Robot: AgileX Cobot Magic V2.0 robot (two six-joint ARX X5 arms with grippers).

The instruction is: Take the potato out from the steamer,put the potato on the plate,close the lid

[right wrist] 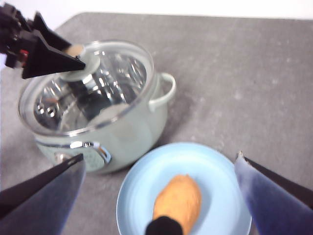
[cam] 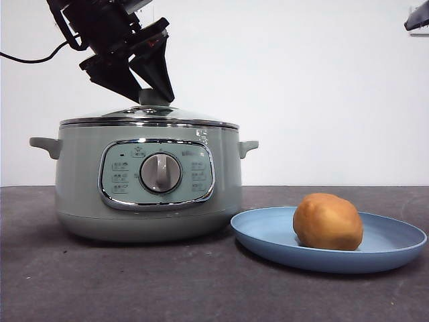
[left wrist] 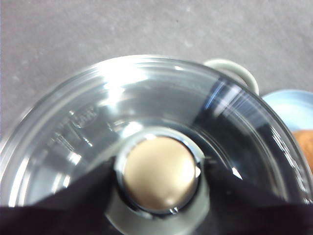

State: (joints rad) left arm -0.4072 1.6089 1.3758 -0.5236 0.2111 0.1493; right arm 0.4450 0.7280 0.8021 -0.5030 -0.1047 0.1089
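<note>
So the orange-brown, smooth-skinned potato [cam: 328, 221] is already sitting on the wide matte light-blue plate [cam: 389, 251], which lies on the dark grey table [cam: 201, 288] just beside the big sage-green steamer pot with the chrome rim and front dial [cam: 80, 181]. That part looks done.

What's left is the lid step, and it's basically at the end of it. The low-domed glass lid with the chrome rim [cam: 194, 121] looks seated level on the pot in the front view. The left gripper [cam: 151, 94] is right down at the lid's round knob [left wrist: 159, 172], with one black jaw on each side of it. From the left wrist view the jaws hug the knob, but whether they're actually pinching it or have let go can't be told from these shots.

If it's doing this well, the arm should check that the lid sits flat all round the rim, then spread the jaws fully and lift straight up. Pulling away sideways or at a tilt could drag the knob and slide the lid off-centre.

The right gripper [right wrist: 159, 205] hangs above the plate with its jaws spread wide apart, holding nothing. It's best left parked there so it doesn't knock the potato.
</note>
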